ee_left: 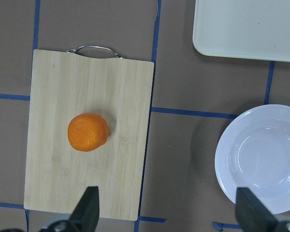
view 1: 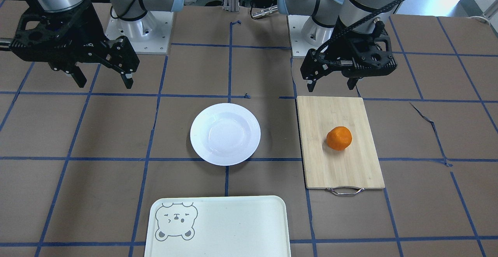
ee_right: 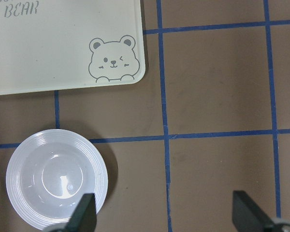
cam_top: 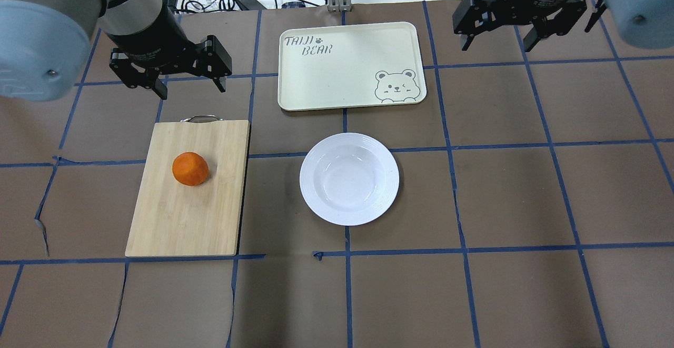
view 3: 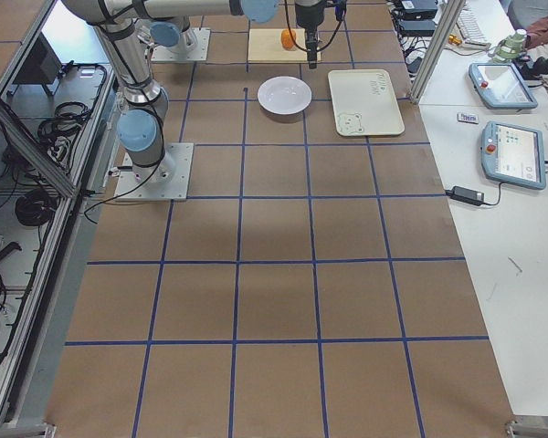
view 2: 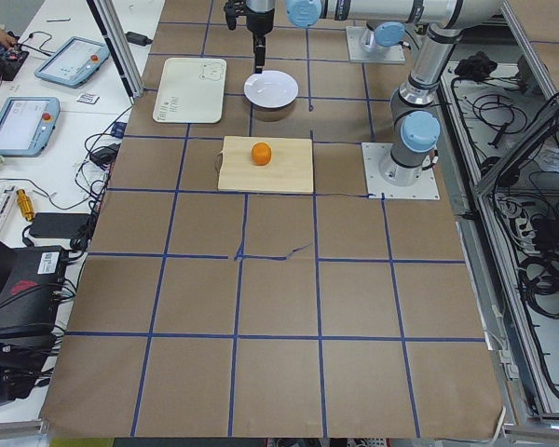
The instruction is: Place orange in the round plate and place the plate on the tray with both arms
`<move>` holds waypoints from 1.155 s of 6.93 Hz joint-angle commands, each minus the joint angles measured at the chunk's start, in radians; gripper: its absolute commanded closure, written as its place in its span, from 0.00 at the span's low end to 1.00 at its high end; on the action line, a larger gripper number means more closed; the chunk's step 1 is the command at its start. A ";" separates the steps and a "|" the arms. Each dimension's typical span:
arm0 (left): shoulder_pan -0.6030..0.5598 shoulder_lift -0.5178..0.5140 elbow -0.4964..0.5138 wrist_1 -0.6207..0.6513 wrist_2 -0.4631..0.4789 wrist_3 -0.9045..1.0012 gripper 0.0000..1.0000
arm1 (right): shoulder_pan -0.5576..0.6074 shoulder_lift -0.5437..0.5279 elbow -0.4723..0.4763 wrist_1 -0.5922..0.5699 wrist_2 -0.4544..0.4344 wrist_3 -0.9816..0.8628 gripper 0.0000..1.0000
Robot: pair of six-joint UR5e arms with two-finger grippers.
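Observation:
The orange [view 1: 339, 138] [cam_top: 190, 169] lies on a bamboo cutting board [view 1: 342, 167]. The white round plate [view 1: 225, 133] [cam_top: 349, 178] stands empty mid-table. The cream tray [view 1: 233, 226] [cam_top: 342, 58] with its bear drawing is empty, on the plate's far side from the robot. My left gripper [view 1: 331, 86] [cam_top: 190, 90] hangs open above the table by the board's edge, with nothing between its fingers. In the left wrist view the orange [ee_left: 88, 132] lies ahead of the open fingers. My right gripper [view 1: 105, 83] [cam_top: 495, 46] is open and empty, high on the other side.
The cutting board [cam_top: 184, 216] has a metal handle [cam_top: 200, 119] on its far end. Brown paper with blue tape lines covers the table [cam_top: 526, 206]. Both arm bases [view 1: 136, 27] stand at the robot's edge. Tablets and cables lie on side benches [view 3: 507, 137].

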 commanded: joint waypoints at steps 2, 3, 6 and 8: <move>0.002 0.000 0.000 0.000 0.000 0.000 0.00 | 0.004 -0.001 0.002 -0.005 -0.058 0.003 0.00; 0.002 0.002 0.000 0.000 -0.001 0.000 0.00 | 0.003 -0.001 -0.002 -0.005 -0.059 0.002 0.00; 0.002 0.000 0.000 -0.002 -0.001 0.000 0.00 | 0.001 0.000 -0.021 0.007 -0.058 -0.007 0.00; 0.003 0.005 0.002 -0.018 0.003 -0.002 0.00 | 0.000 -0.001 -0.027 0.010 -0.060 -0.007 0.00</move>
